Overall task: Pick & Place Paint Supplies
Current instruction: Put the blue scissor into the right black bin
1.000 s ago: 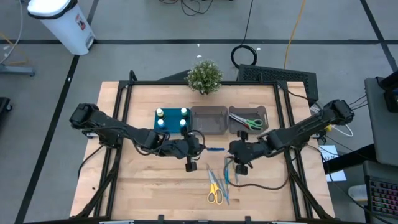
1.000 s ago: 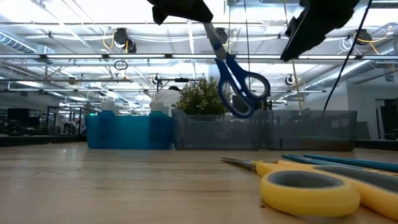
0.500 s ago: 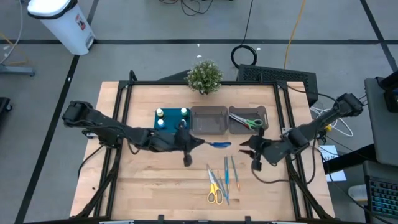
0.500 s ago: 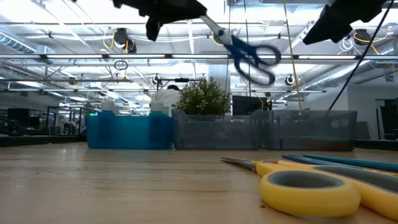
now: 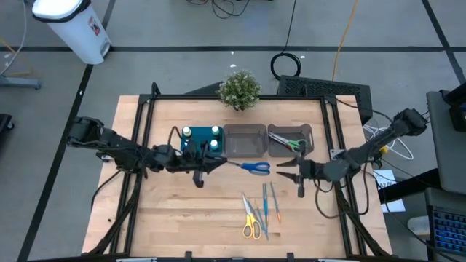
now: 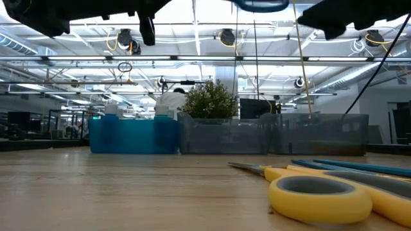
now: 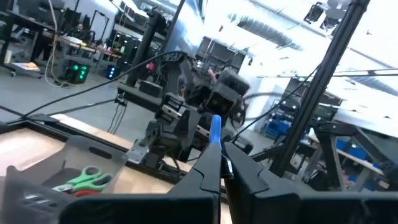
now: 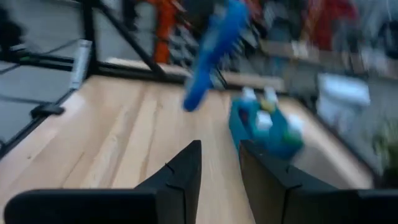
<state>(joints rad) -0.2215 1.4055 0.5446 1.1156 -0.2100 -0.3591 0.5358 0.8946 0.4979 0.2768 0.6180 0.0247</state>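
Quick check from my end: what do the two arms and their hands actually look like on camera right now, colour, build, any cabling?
Both arms are black, slim and multi-jointed, with bulkier rounded housings at the outer joints near the table's edges. Black cables run along each arm. The left hand and right hand look the same: two flat, dark, wedge-shaped fingers. No markings or labels are readable on either.

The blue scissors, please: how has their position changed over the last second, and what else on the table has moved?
The left tool has kept its grip on the blue scissors, lifted them higher and swung them level, handles toward the right arm. The left arm drew back to its own side. The right tool, fingers apart and empty, pulled away from the table's middle toward its own edge. The yellow scissors, green scissors, sticks and bottles stayed put.
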